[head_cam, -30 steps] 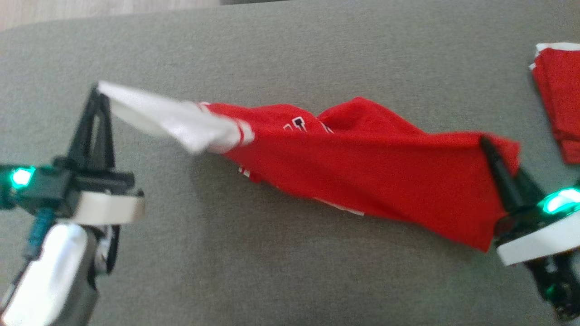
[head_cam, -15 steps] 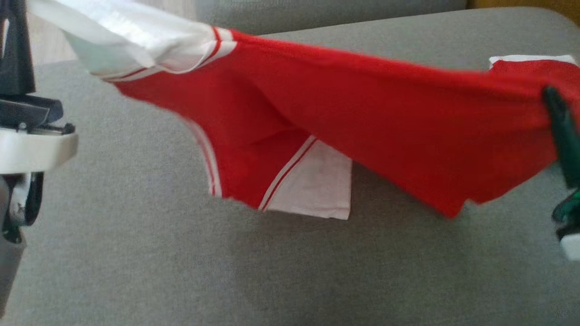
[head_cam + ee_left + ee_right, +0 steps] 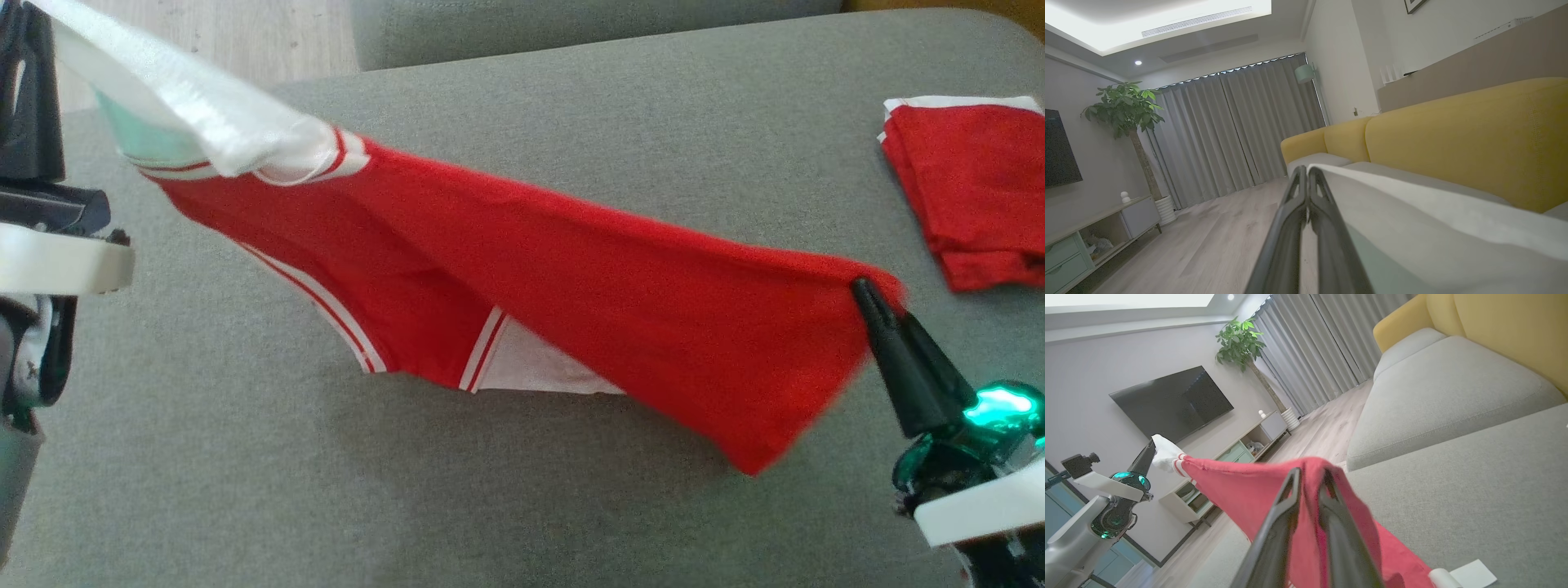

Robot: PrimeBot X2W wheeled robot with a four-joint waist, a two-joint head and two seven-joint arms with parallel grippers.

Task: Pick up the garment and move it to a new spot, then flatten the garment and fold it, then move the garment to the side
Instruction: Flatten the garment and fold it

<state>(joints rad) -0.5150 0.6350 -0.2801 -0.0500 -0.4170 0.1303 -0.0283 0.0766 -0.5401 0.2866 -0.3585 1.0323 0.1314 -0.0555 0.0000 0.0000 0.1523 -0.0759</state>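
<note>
sofa seat (image 3: 653, 98): work surface | garment (image 3: 612, 302): lifted, stretched between both arms, low edge at the seat; relocation seemingly underway; flattening, folding, setting aside not yet done | left end effector (image 3: 1306, 169): clamped on white sleeve | right end effector (image 3: 864, 290): barely parted, pinching red corner

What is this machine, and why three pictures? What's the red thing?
It is a robot with two arms. One picture comes from a camera on its head, looking down at a grey fabric sofa seat. The other two come from cameras on its wrists. Its left gripper pinches the white sleeve of a red and white shirt; its right gripper pinches a red corner, so the shirt hangs stretched between them. A folded red cloth lies on the sofa, further right.
</note>
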